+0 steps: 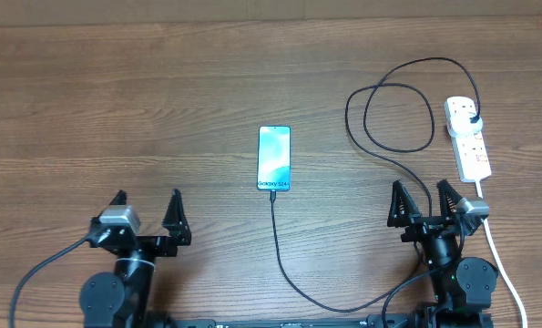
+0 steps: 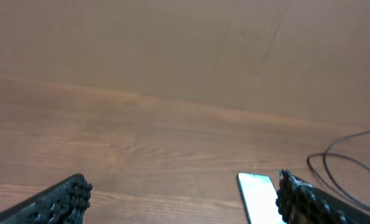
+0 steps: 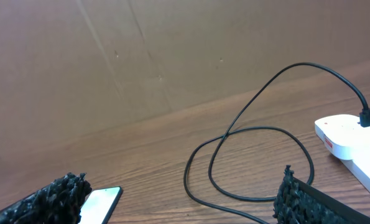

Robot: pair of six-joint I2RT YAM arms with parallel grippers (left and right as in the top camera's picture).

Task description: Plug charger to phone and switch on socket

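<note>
The left half of the table (image 1: 116,91) is bare wood from far edge to near edge, so nothing lies ahead of the left gripper (image 1: 147,214). At mid-table the phone (image 1: 274,158) lies flat, and the charger (image 1: 275,228) trails from its near end toward the near edge. Near the right edge, the charger's loops lie beside the socket (image 1: 468,137), just ahead of the wide-spread right gripper (image 1: 425,205). A thick white cord (image 1: 503,264) runs toward the near right corner.
</note>
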